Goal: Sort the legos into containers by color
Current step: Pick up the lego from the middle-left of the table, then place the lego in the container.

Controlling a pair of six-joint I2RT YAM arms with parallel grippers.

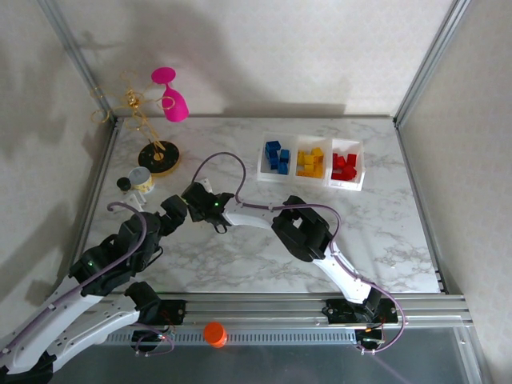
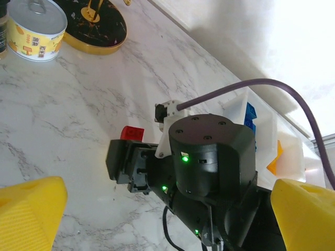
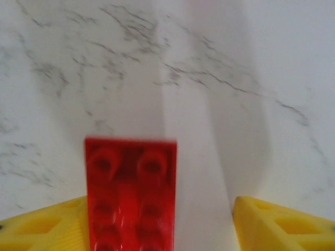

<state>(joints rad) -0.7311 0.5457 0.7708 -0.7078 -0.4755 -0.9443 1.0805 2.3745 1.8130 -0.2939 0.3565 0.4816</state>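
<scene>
Right gripper (image 3: 162,219) part-open around red lego (image 3: 131,193): one finger touching, other apart. Left gripper (image 2: 170,209) wide, just left of it. Containers (image 1: 304,181) at back of table, just right of centre (image 1: 384,232).

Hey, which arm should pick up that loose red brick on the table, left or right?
Right. The right gripper straddles the red brick, jaws open around it. The left gripper hangs open to the left of the right arm's wrist, which blocks its way to the brick.
</scene>
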